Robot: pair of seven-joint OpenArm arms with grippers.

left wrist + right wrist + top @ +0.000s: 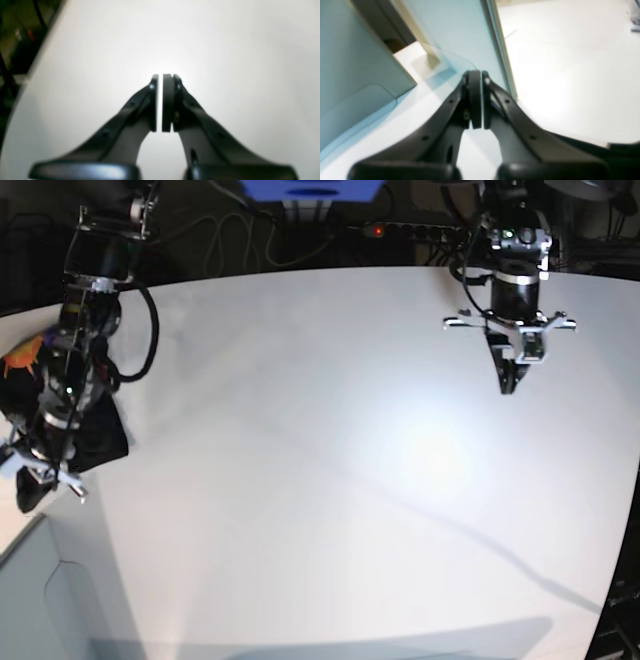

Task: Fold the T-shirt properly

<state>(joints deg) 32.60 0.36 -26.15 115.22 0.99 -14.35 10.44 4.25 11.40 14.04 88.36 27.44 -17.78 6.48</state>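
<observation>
We see the white tabletop (330, 460) bare across its middle, with the black T-shirt (95, 442) folded flat at the far edge on the base view's left, its orange print (22, 360) peeking out beside the right arm. The shirt is not spread out, so we judge the task to be at its end: the cloth has already been folded and set aside. The right gripper (478, 100) hangs clenched with nothing between its pads, over the tabletop's edge just beside the shirt; in the base view it is partly lost against the dark cloth, so we cannot be sure whether it touches the fabric. The left gripper (160, 102) hovers well apart from the shirt on the other side, its pads drawn nearly together with only a thin slit of light between them and holding nothing. The next move, in our judgement, calls for both arms to draw back from the table, leaving the folded shirt where it lies.
</observation>
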